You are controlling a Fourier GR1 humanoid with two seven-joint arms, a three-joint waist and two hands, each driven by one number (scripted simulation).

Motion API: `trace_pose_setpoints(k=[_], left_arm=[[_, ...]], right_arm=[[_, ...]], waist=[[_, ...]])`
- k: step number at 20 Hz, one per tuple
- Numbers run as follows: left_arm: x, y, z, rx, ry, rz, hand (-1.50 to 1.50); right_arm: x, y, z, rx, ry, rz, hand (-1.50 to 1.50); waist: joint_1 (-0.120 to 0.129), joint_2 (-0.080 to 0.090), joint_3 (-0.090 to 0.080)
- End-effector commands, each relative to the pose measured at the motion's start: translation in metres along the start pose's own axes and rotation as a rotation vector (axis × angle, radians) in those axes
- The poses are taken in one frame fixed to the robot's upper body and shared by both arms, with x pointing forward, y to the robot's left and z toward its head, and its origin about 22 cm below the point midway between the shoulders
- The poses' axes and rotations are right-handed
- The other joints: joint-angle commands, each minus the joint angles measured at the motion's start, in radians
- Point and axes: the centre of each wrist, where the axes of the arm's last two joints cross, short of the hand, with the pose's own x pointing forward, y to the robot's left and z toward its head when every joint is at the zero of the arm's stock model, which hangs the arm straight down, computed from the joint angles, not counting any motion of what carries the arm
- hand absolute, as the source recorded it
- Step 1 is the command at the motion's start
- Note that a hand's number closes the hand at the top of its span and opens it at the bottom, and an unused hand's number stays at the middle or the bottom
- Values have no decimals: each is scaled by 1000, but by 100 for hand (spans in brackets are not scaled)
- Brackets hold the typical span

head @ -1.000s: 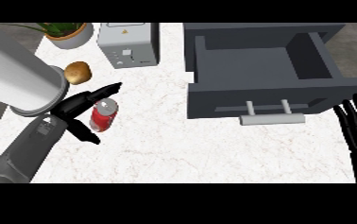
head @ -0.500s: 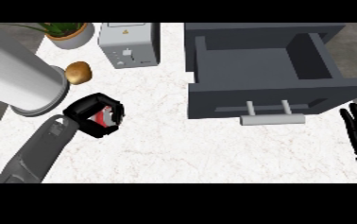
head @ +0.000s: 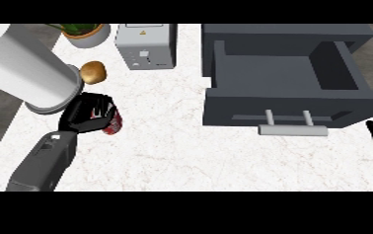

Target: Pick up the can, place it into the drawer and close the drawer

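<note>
A red can is held tilted over the white marble counter at the left, mostly covered by my left hand, whose black fingers curl round it. The dark grey drawer at the right is pulled open, its inside bare, with a silver handle on its front. Only a sliver of my right hand shows at the right edge, apart from the drawer.
A large white cylinder stands close to the left of the can. A brown potato lies behind the can. A grey toaster-like box and a potted plant stand at the back.
My left hand went from open fingers beside the can to curled round it, and has shifted slightly back. My right hand has slid further out past the right edge.
</note>
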Motion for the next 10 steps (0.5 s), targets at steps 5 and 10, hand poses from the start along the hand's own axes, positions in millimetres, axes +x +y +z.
trace_pose_setpoints(k=[5, 10], left_arm=[[4, -44, -22, 338, -9, 65, 150], [54, -77, -48, 251, -27, 29, 150]], right_arm=[[-6, -12, 14, -19, -16, -3, -150], [4, -2, 8, -26, 4, 14, -150]], waist=[[-3, -1, -2], [8, -3, -2]])
